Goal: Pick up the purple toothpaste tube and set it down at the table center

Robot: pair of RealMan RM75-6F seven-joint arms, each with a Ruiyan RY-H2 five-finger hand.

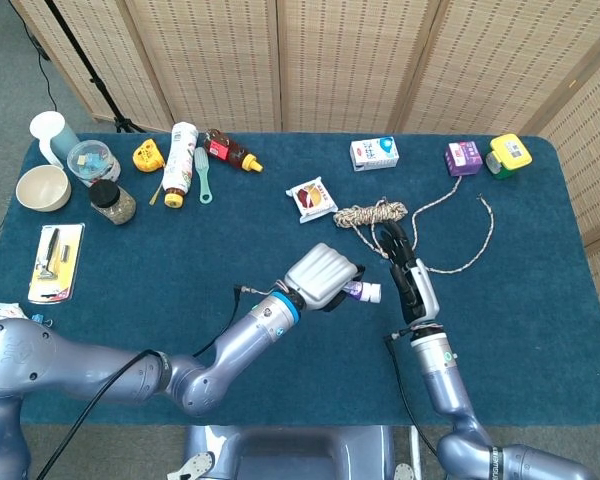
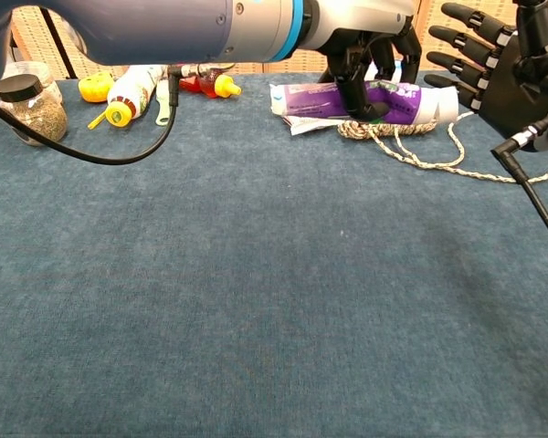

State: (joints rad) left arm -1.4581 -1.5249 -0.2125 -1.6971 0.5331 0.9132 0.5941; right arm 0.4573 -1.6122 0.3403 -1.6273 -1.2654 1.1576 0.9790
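My left hand (image 1: 323, 276) grips the purple toothpaste tube (image 2: 384, 99) and holds it level above the blue table (image 1: 180, 260). The tube's white cap (image 1: 372, 293) points toward my right hand (image 1: 405, 275). In the chest view the left hand (image 2: 370, 55) wraps the tube's middle from above, with the flat crimped end (image 2: 288, 96) sticking out to the left. My right hand (image 2: 493, 64) is open, fingers spread and pointing left, just beside the cap end and apart from it.
A coiled rope (image 1: 375, 215) lies just behind both hands, its tail running right. A snack packet (image 1: 312, 198), a milk carton (image 1: 374, 153) and a purple box (image 1: 463, 158) sit further back. Bottles, a jar (image 1: 111, 202) and a bowl (image 1: 42, 187) crowd the back left.
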